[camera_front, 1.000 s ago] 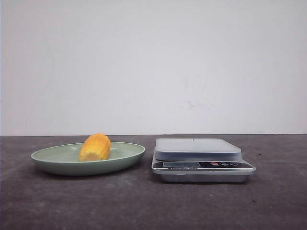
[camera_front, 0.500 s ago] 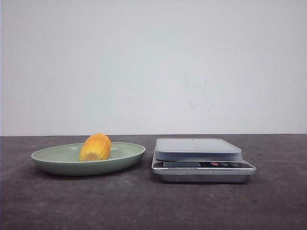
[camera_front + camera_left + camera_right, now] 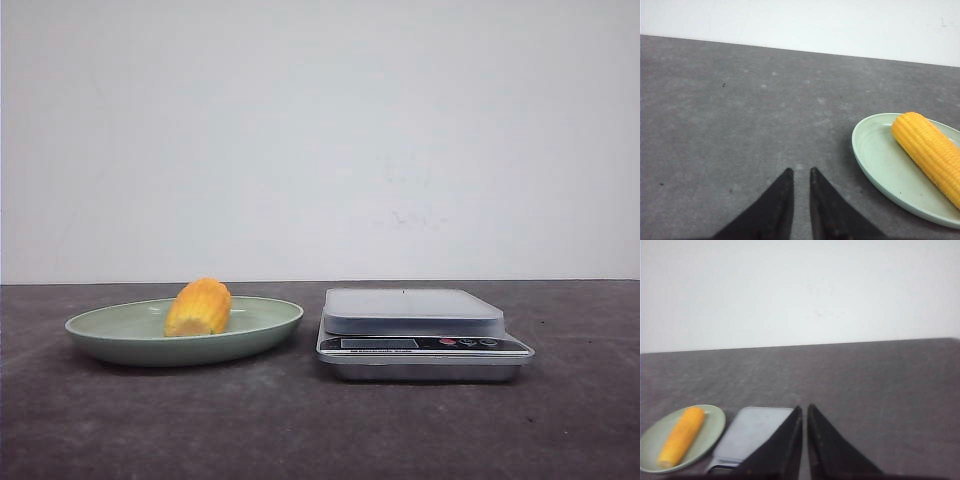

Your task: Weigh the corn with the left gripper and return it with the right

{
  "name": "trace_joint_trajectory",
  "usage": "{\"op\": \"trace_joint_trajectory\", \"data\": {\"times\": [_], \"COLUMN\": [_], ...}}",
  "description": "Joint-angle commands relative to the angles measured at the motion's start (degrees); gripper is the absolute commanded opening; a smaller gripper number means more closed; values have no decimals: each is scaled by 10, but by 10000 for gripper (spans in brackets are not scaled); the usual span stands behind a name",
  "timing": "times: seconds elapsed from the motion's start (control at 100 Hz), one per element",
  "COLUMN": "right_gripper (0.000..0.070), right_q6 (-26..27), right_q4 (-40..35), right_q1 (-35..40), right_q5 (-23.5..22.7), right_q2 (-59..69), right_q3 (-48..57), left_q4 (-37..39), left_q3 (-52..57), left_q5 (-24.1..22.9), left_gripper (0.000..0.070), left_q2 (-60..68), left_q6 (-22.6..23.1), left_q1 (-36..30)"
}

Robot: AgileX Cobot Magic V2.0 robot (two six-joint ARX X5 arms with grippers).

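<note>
The corn (image 3: 198, 307) lies on a pale green plate (image 3: 110, 338) at the left of the table, its orange-yellow kernels showing. In the left wrist view the corn (image 3: 928, 151) rests across the plate (image 3: 880, 162), off to one side of my left gripper (image 3: 800, 171). That gripper's black fingers (image 3: 775, 205) are shut over bare table, holding nothing. My right gripper (image 3: 804, 407) is also shut and empty, hanging above the table by the scale (image 3: 752, 432). Neither gripper shows in the front view.
A silver kitchen scale (image 3: 420, 335) with a flat weighing top stands just right of the plate. The dark grey table (image 3: 320, 430) runs back to a white wall.
</note>
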Motion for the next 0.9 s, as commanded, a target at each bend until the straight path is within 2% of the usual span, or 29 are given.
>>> {"op": "trace_joint_trajectory", "data": {"times": [0.0, 0.05, 0.21, 0.47, 0.57, 0.73, 0.89], "right_gripper": [11, 12, 12, 12, 12, 11, 11], "right_q6": [-47, -57, -71, -64, -64, -62, -74], "right_q4": [22, 54, 221, 364, 392, 396, 355], "right_q1": [-2, -9, -47, -76, -76, -72, -68], "right_q5": [7, 7, 7, 21, 20, 16, 19], "right_q2": [-3, -4, -21, -65, -73, -73, -73], "right_q3": [-6, -27, -164, -379, -428, -471, -476], "left_q4": [-3, -3, -3, -3, -3, -3, -3], "left_q3": [-10, -10, -10, -10, -10, -10, -10], "left_q5": [2, 2, 2, 2, 2, 2, 2], "left_gripper": [16, 16, 16, 16, 16, 16, 16], "left_q2": [-1, -1, -1, -1, -1, -1, -1], "left_q6": [7, 7, 7, 7, 7, 7, 7], "left_q1": [-1, -1, -1, -1, -1, -1, -1]}}
